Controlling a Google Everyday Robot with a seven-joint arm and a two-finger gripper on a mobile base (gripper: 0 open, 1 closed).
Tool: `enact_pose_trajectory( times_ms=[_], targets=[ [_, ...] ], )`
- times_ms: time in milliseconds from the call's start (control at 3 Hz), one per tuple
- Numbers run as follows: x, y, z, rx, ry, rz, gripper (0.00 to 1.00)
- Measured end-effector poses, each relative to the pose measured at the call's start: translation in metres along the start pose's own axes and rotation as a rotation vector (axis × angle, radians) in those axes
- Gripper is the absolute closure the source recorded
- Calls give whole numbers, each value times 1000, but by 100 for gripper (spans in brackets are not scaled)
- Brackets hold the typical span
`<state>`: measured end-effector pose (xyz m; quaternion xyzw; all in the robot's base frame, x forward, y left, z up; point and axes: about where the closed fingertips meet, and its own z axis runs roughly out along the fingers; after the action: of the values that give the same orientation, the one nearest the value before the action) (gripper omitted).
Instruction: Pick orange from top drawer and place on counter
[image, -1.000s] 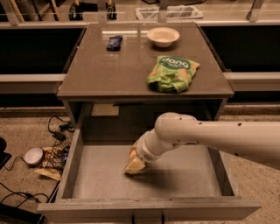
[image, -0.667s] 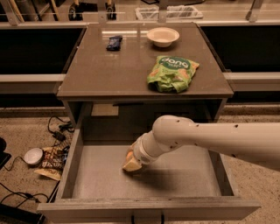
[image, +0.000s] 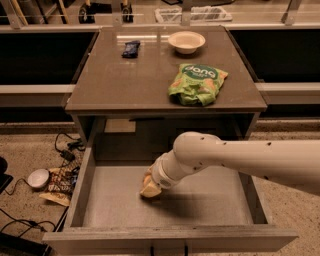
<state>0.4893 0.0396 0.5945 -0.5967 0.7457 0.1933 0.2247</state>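
Observation:
The top drawer (image: 80, 195) is pulled open, showing its flat grey floor. My gripper (image: 150, 189) reaches down from the right into the drawer, its pale tip at the floor a little left of the middle. A small orange-coloured patch (image: 147, 178) shows at the gripper's upper left edge; the rest of the orange is hidden behind the gripper and wrist. I cannot tell whether the gripper holds it. The counter (image: 125, 80) is the glossy grey-brown cabinet top above the drawer.
On the counter lie a green snack bag (image: 197, 83) at the right, a white bowl (image: 186, 41) at the back and a dark packet (image: 131, 48) at the back left. Cables, a white round device (image: 38, 178) and a wrapper (image: 59, 186) lie on the floor to the left.
My gripper has shifted slightly to the left along the drawer floor. Nothing on the counter has moved.

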Motion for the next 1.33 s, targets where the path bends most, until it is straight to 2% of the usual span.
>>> enact_pose_trajectory(
  times_ms=[333,667,1000,1333],
  targets=[
    [0,0,0,0,0,0,100],
    [-9,0,-31,34,21,35,100],
    [-48,-5,-109,97,27,101,100],
    [-90,-11,-174,131,26,133,100]
  ],
)
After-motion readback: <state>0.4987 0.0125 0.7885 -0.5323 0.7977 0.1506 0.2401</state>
